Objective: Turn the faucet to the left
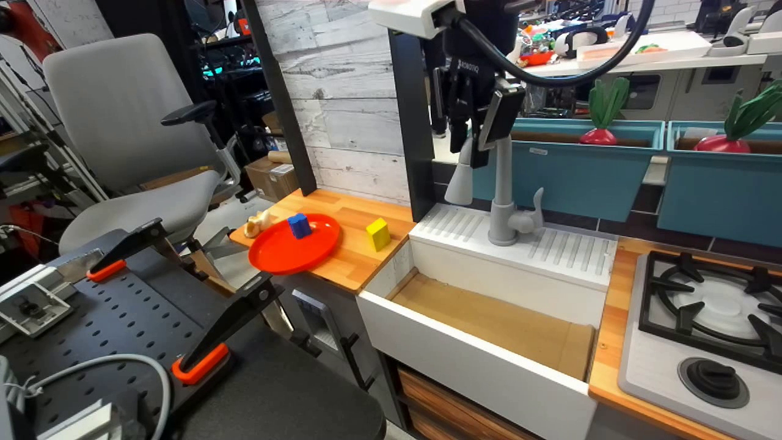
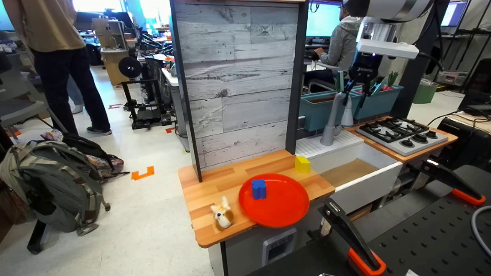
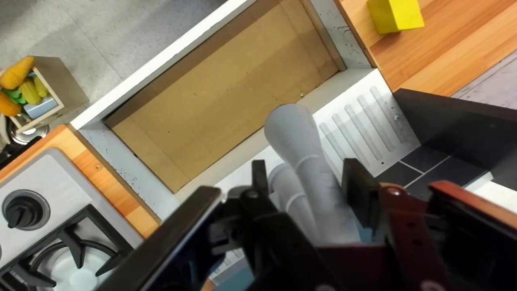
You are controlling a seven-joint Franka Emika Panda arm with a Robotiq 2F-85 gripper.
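The grey faucet stands on the ribbed ledge behind the sink, its base and pipe upright in both exterior views (image 1: 503, 183) (image 2: 329, 128). Its small side lever (image 1: 530, 219) sticks out at the base. Its spout end (image 3: 291, 127) hangs down and shows large in the wrist view, over the ledge and sink edge. My gripper (image 1: 470, 150) is at the top of the spout, pointing down, also in an exterior view (image 2: 355, 97). In the wrist view its fingers (image 3: 307, 173) are apart, one on each side of the spout, with gaps visible. The arch top is partly hidden by the gripper.
The white sink (image 1: 476, 342) lies below. Blue planters (image 1: 556, 177) hang close behind the faucet. A black post (image 1: 414, 122) stands beside it. A stove (image 1: 663, 348) is on one side. A yellow block (image 1: 378, 234) and a red plate (image 1: 293, 253) with a blue block (image 1: 299, 226) are on the other.
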